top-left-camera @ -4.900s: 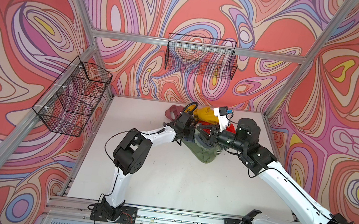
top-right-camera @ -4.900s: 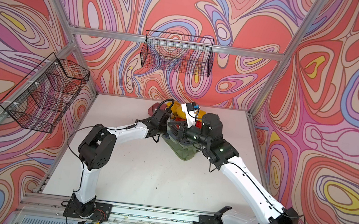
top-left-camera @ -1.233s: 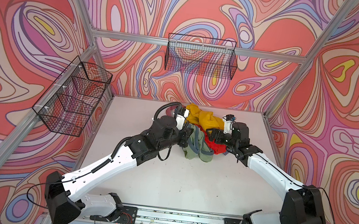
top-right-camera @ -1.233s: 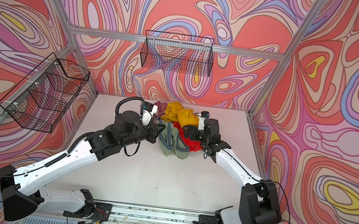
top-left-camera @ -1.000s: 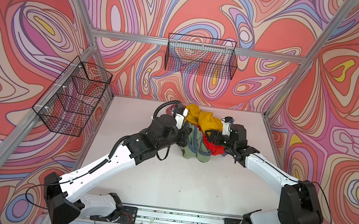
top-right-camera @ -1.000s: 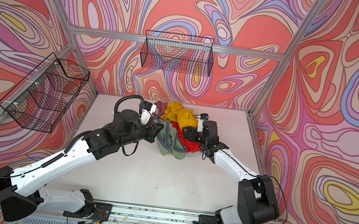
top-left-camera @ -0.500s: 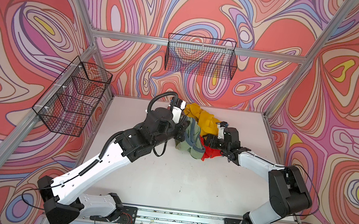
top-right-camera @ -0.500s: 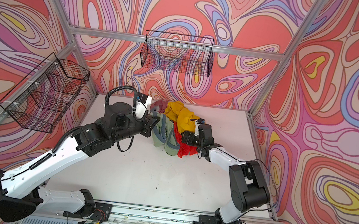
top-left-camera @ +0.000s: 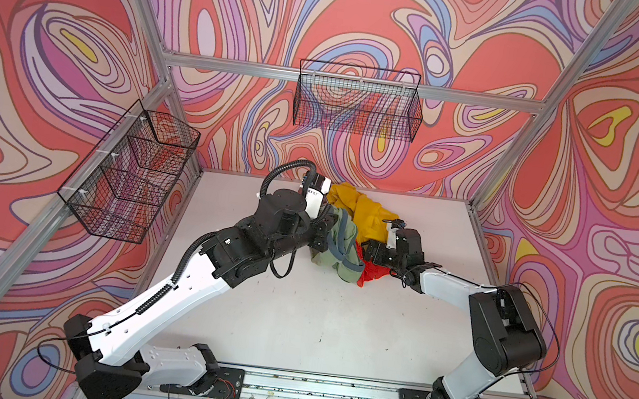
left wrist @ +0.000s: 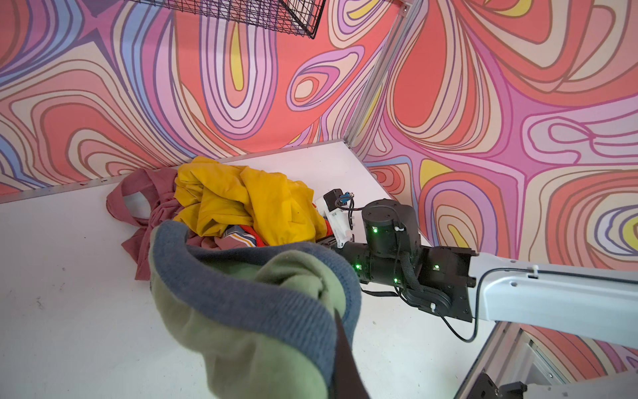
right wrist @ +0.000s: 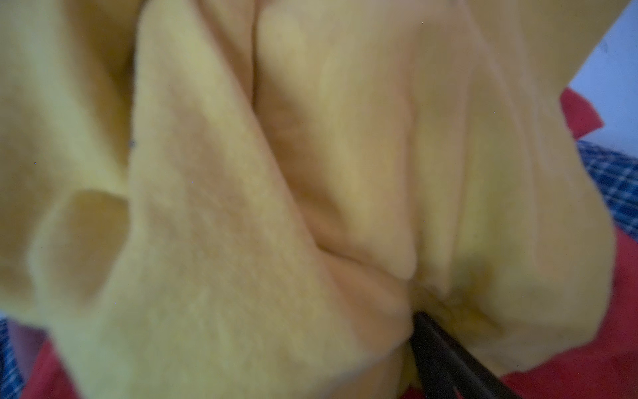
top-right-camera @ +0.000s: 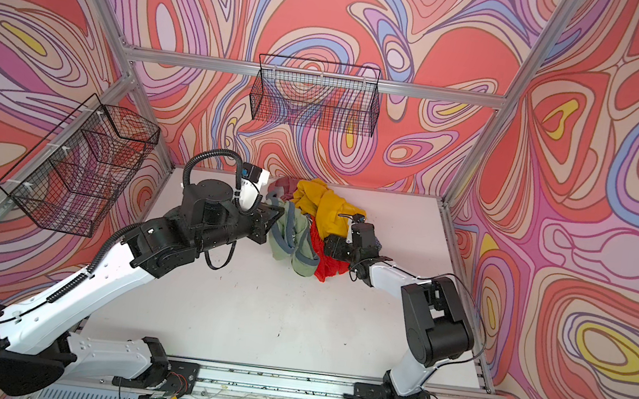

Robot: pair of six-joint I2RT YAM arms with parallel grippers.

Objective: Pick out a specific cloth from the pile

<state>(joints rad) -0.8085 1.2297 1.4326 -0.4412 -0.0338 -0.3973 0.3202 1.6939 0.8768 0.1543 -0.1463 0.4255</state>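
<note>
The olive-green cloth (top-left-camera: 338, 249) (top-right-camera: 291, 238) with grey-blue trim hangs bunched from my left gripper (top-left-camera: 328, 231) (top-right-camera: 274, 219), which is shut on it just left of the pile. In the left wrist view the cloth (left wrist: 248, 311) drapes over the jaws and one dark finger (left wrist: 343, 359) shows. The pile holds a mustard-yellow garment (top-left-camera: 366, 215) (left wrist: 241, 203), a red one (top-left-camera: 371, 272), a pink one (left wrist: 152, 193) and blue checked fabric (right wrist: 614, 179). My right gripper (top-left-camera: 367, 251) (top-right-camera: 330, 246) stands open, pushed against the pile's right side. Yellow fabric fills the right wrist view.
The white table (top-left-camera: 313, 325) is walled by patterned panels and aluminium posts. A wire basket (top-left-camera: 357, 105) hangs on the back wall and another (top-left-camera: 131, 180) on the left wall. Both arms reach in from the front rail.
My left gripper has drawn the olive cloth up and to the left, away from the pile. The right gripper came down to the pile, its elbow folding back.
</note>
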